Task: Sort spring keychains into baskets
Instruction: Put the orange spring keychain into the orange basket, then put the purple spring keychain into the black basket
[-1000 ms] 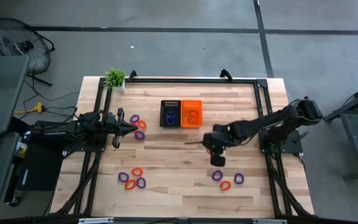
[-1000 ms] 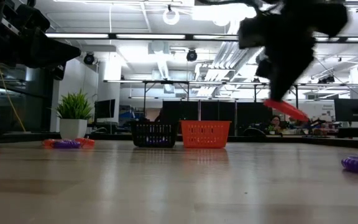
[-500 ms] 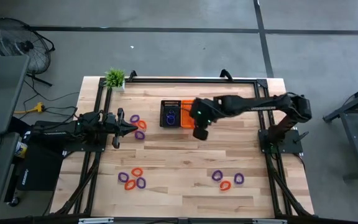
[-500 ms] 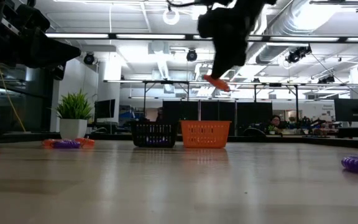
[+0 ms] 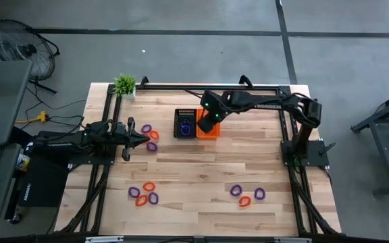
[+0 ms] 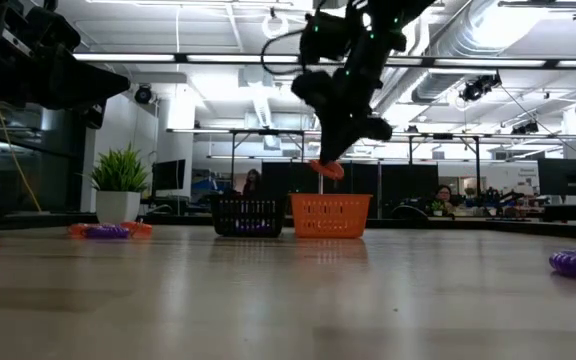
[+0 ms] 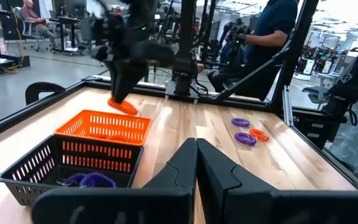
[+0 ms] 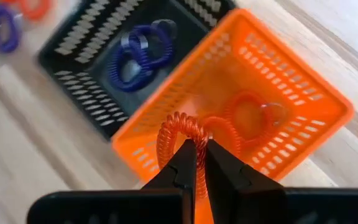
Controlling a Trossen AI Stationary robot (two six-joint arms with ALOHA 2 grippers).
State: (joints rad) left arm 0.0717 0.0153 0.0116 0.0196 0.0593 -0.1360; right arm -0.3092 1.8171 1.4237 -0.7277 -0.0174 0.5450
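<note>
right gripper (image 8: 196,163) jaws clamped on orange keychain (image 8: 180,140), held above orange basket (image 5: 210,129) near worktop far edge | left gripper (image 5: 144,138) jaws closed, empty, by left edge

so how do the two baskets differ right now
The black basket holds purple coils; the orange basket holds orange-red ones. The right gripper, shut on an orange-red keychain, hangs over the orange basket; nothing hangs over the black basket. Both are mesh, rectangular, equal in size, side by side.

The right claw (image 8: 196,163) (gripping an orange keychain (image 8: 178,138)) has swung from mid-table to above the orange basket (image 8: 303,102).
</note>
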